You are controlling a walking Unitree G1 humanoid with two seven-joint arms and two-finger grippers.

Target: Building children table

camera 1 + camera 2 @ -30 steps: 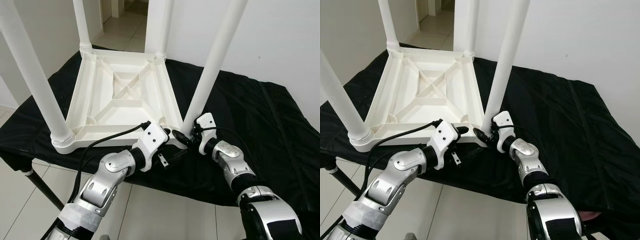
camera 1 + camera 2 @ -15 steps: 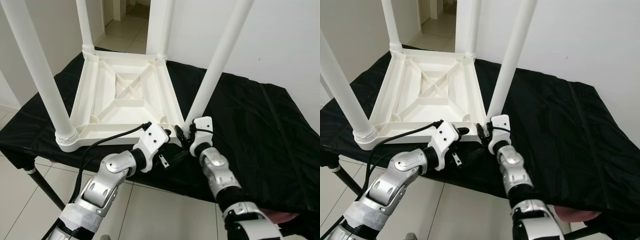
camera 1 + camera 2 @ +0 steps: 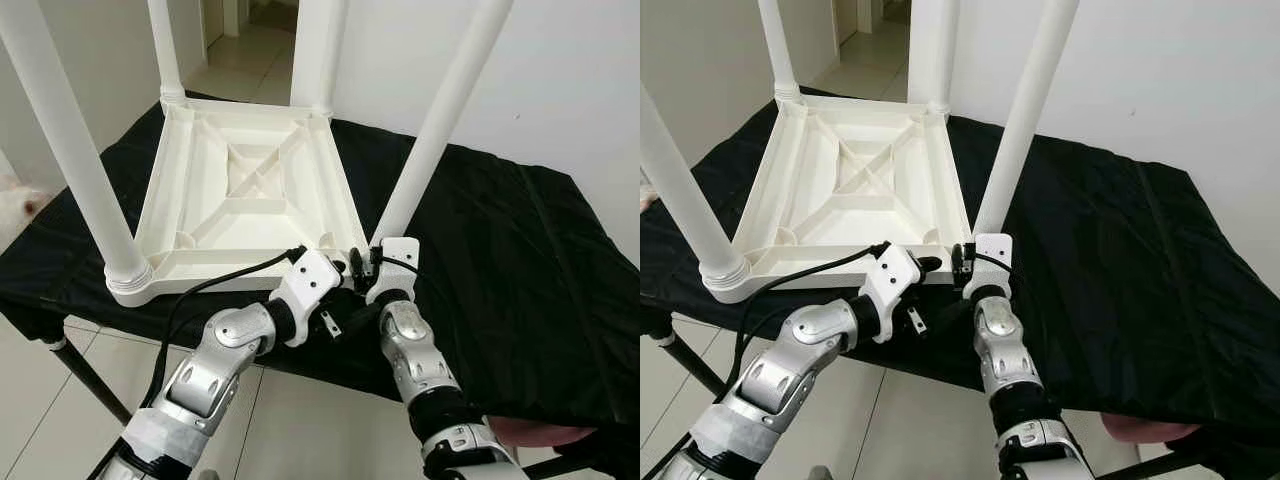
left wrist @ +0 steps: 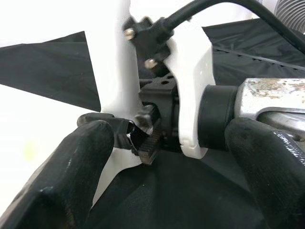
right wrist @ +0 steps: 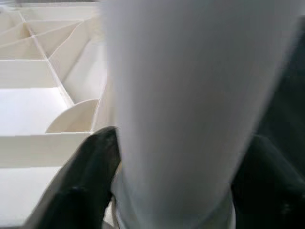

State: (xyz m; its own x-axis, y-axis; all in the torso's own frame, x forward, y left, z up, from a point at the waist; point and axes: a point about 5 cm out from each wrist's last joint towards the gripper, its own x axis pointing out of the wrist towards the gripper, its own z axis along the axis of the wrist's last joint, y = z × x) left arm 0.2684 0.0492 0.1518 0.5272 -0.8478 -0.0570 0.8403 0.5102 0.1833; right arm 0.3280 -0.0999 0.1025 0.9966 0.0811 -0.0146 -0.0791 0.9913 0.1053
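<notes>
A white plastic children's table (image 3: pixel 240 190) lies upside down on a black-covered bench (image 3: pixel 520 260), its legs pointing up. My right gripper (image 3: pixel 365 265) is at the base of the near right leg (image 3: pixel 440 120). In the right wrist view its black fingers (image 5: pixel 81 181) sit on both sides of that leg (image 5: pixel 181 95), shut on it. My left gripper (image 3: pixel 342 295) hovers at the same corner, right beside the right wrist. In the left wrist view its fingers (image 4: pixel 71 167) are spread open around the right gripper's white housing (image 4: pixel 190 86), holding nothing.
The bench's front edge (image 3: pixel 300 365) runs just under both forearms, with tiled floor (image 3: pixel 60 420) below. A black cable (image 3: pixel 200 295) loops from my left arm over the table's rim. A white wall (image 3: pixel 580 80) stands behind, a doorway (image 3: pixel 250 30) at the back left.
My right forearm has swung left over the bench edge, while its gripper stayed at the base of the leg. The left arm has barely moved. Something white has appeared at the far left edge.
</notes>
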